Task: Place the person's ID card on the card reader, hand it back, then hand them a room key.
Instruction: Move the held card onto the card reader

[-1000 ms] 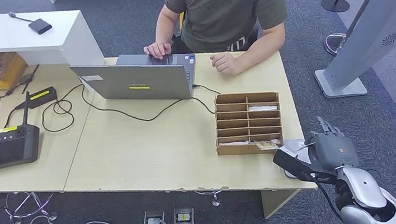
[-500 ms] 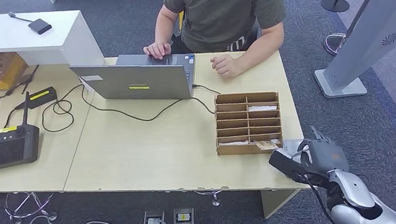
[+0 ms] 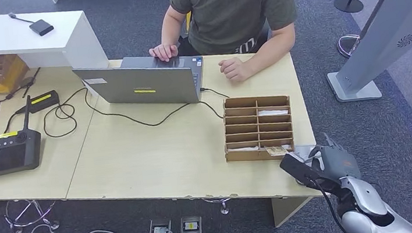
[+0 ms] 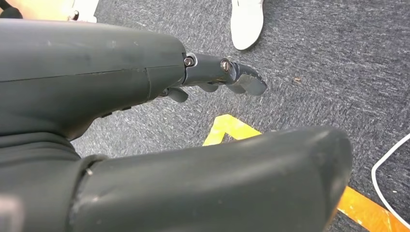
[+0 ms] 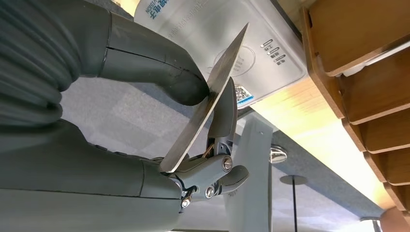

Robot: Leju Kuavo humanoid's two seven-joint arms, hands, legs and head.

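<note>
On the counter (image 3: 138, 159), the wooden key-card rack (image 3: 258, 127) stands untouched. Just right of it, the right hand (image 3: 329, 161) pinches the ID card (image 5: 205, 104) between thumb and finger over the card reader (image 5: 251, 53). Judging by this, reading is underway; return and room key remain.

You could make out little: the reader (image 5: 227, 53), at the top of the right wrist view, carried a printed line with Chinese characters, too skewed for you to read.
</note>
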